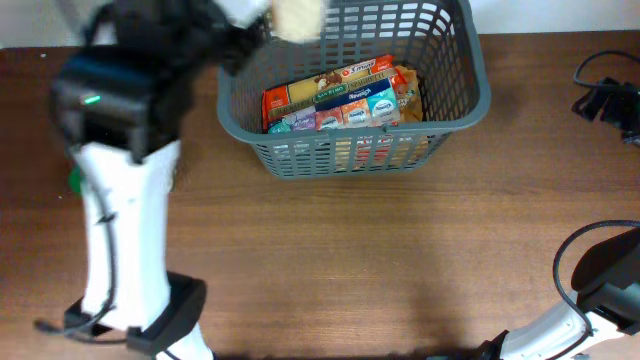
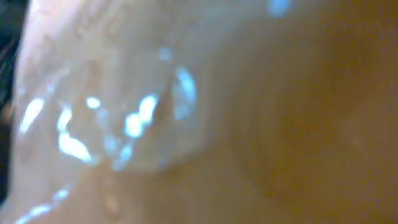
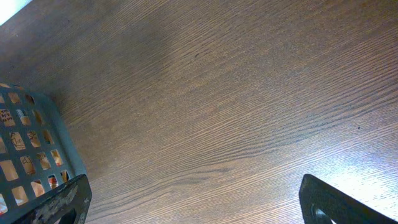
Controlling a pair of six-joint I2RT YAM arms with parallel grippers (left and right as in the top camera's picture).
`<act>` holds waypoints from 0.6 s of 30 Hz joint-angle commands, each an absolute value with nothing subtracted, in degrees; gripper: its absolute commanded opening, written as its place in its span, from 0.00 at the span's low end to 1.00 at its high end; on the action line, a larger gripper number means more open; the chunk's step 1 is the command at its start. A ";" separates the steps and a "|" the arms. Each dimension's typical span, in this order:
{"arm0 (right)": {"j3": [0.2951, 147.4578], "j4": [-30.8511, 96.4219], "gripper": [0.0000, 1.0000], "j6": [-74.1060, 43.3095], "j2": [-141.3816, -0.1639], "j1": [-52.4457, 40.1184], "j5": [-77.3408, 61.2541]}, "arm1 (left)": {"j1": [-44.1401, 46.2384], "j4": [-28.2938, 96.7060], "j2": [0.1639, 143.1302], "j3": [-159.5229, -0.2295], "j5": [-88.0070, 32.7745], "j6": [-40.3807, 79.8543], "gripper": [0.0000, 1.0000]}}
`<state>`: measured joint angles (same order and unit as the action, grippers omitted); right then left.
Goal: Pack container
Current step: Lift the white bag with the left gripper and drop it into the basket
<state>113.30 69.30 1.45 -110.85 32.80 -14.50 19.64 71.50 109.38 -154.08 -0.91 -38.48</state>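
Overhead: left gripper, blurred, looks closed on a pale wrapped item at the far-left rim of the container, which sits far-centre on the table. Boxes cover the near floor, so clear the rim and release low over the free back strip.
Left wrist: the item fills the view and the jaws are hidden.
Right wrist: right gripper is wide open and empty. The container corner is beside its left finger, with bare table elsewhere.

The basket sits on the worktop at the far middle, boxes lying inside. My left arm stands left of it, a packet over its far-left corner.
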 commanded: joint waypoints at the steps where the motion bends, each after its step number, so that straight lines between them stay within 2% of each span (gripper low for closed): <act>1: 113.03 69.14 0.99 0.99 -109.97 32.64 -14.98 | 22.87 70.41 115.26 -151.96 -0.62 -51.16 0.02; 14: 113.03 69.17 0.99 0.99 -109.97 32.64 -14.98 | 24.62 68.36 137.71 -151.85 6.96 -48.40 0.03; 16: 113.03 69.17 0.99 0.99 -109.97 32.64 -14.98 | 24.62 68.34 138.82 -151.85 8.54 -45.21 0.27; 17: 113.03 69.14 0.99 0.99 -109.97 32.64 -14.98 | 24.62 68.36 138.85 -151.85 9.15 -43.31 0.72; 18: 113.03 69.17 0.99 0.99 -109.97 32.64 -14.98 | 24.62 68.34 138.80 -151.92 9.78 -41.25 0.99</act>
